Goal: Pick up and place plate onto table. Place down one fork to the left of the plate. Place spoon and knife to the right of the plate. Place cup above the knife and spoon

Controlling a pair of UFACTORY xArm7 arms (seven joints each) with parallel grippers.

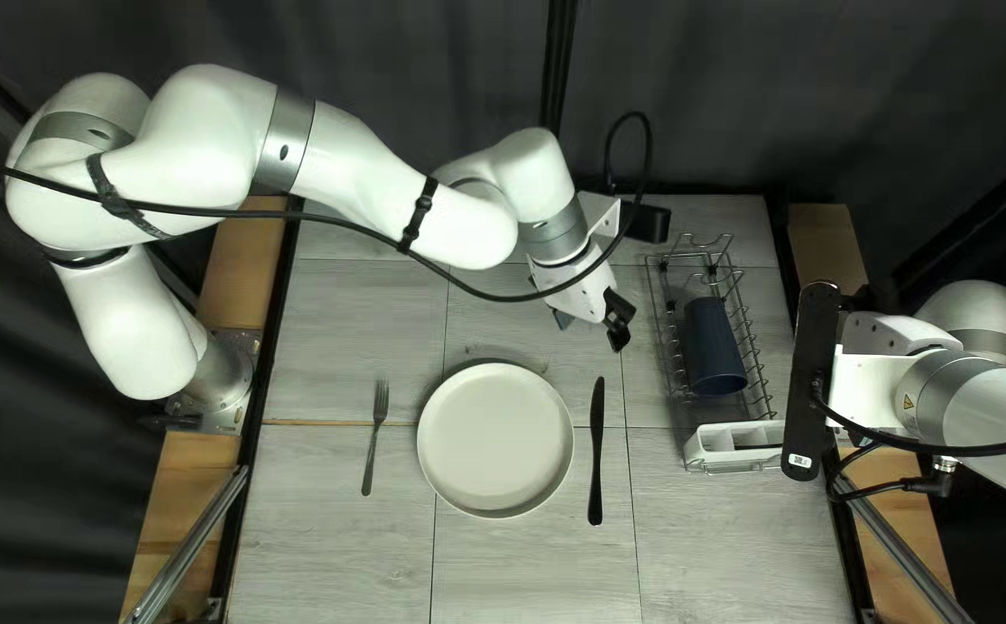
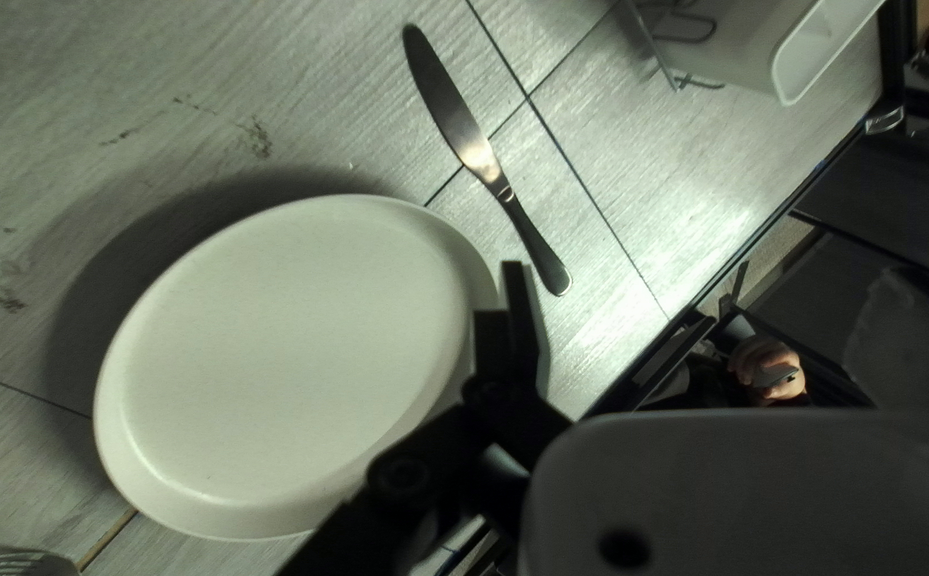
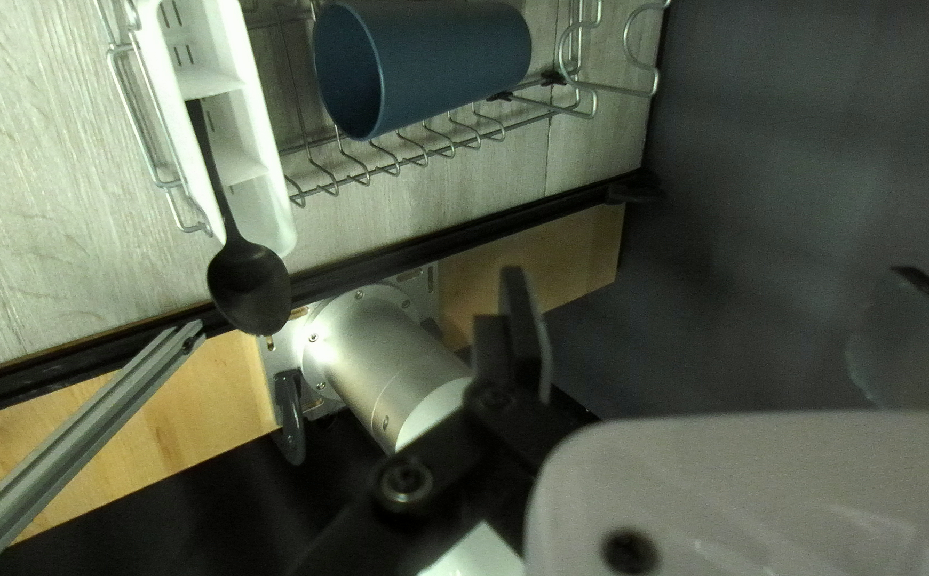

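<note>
**On the table [image 1: 338, 329]: three pieces laid, two left**

A round white plate [image 1: 494, 438] is set centrally, with a steel fork [image 1: 374, 436] at its 9 o'clock and a steel knife [image 1: 596, 451] at 3 o'clock. A black spoon [image 3: 246, 284] and a navy cup [image 1: 714, 345] are left in the wire rack [image 1: 667, 286]. The left gripper [image 1: 617, 328] and right gripper [image 3: 528, 320] are seen open and empty.

On my table [image 1: 355, 329] the plate [image 1: 495, 438] lies in the middle, with the fork [image 1: 373, 433] just to its left and the knife [image 1: 596, 451] just to its right, neither touching it. Further right stands the rack [image 1: 758, 381], with the cup [image 1: 714, 345] on its side in it. The spoon [image 3: 248, 288] sticks out of the caddy [image 1: 728, 444] at the rack's near end.
</note>
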